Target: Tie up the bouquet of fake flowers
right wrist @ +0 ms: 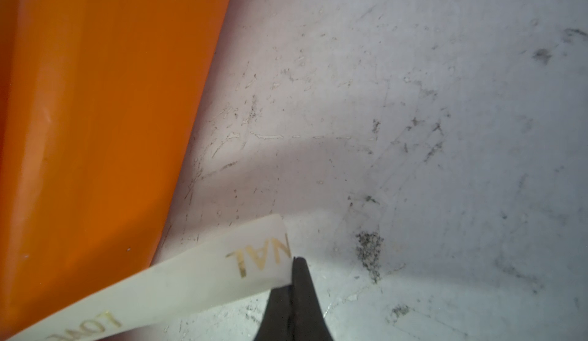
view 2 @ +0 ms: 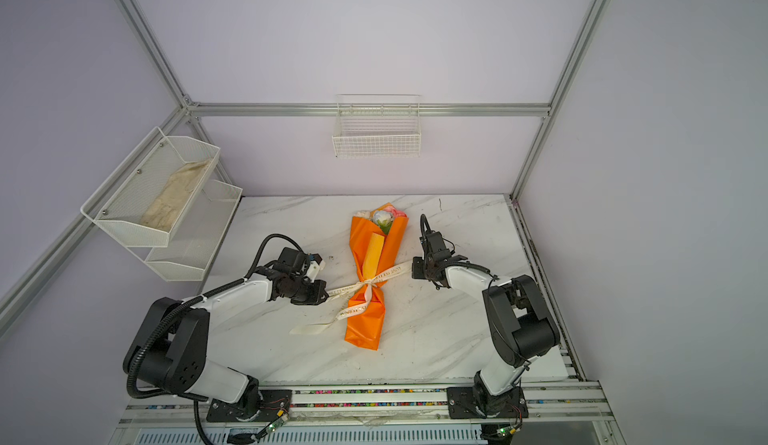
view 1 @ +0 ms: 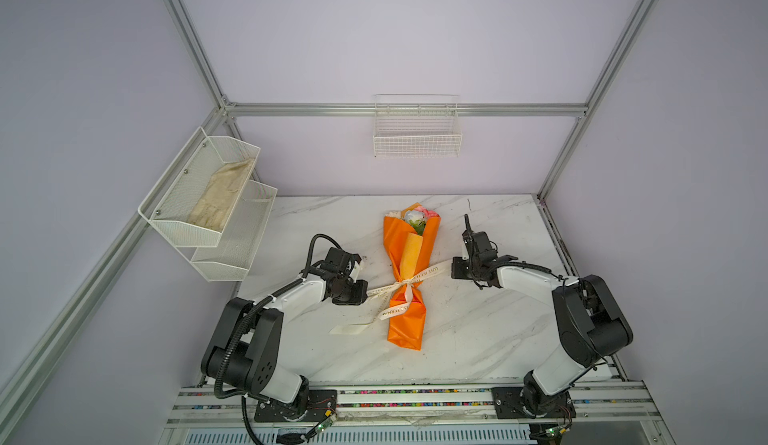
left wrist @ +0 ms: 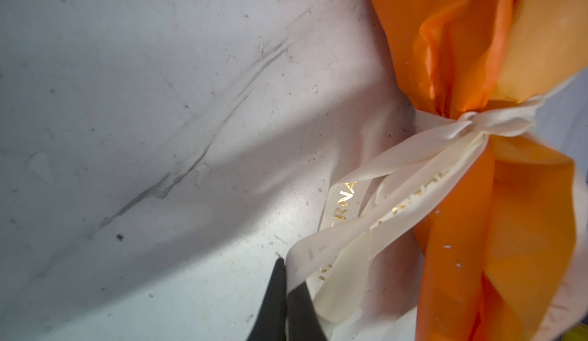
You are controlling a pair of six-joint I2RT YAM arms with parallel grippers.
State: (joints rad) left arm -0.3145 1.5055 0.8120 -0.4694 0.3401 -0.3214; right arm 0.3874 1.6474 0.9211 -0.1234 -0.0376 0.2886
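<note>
The bouquet of fake flowers (view 1: pixel 409 252) (view 2: pixel 376 247) lies lengthwise mid-table in orange paper, its flower heads (view 1: pixel 415 216) at the far end. A cream printed ribbon (view 1: pixel 404 287) (view 2: pixel 368 283) is knotted round its waist. My left gripper (view 1: pixel 368 293) (view 2: pixel 327 293) (left wrist: pixel 288 275) is shut on the ribbon (left wrist: pixel 413 151) just left of the wrap (left wrist: pixel 445 37). My right gripper (view 1: pixel 453 266) (view 2: pixel 412 267) (right wrist: pixel 294 269) is shut on the ribbon's right end (right wrist: pixel 191 279), beside the orange paper (right wrist: pixel 95 100). Both strands run taut to the knot. A loose tail (view 1: pixel 349 329) trails to the front left.
A white two-tier mesh shelf (view 1: pixel 232 256) hangs on the left wall, with a beige cloth (view 1: pixel 220 202) in its upper tier. A wire basket (view 1: pixel 417 135) hangs on the back wall. The marble tabletop (view 1: pixel 478 330) ends at an aluminium rail (view 1: pixel 415 397) in front.
</note>
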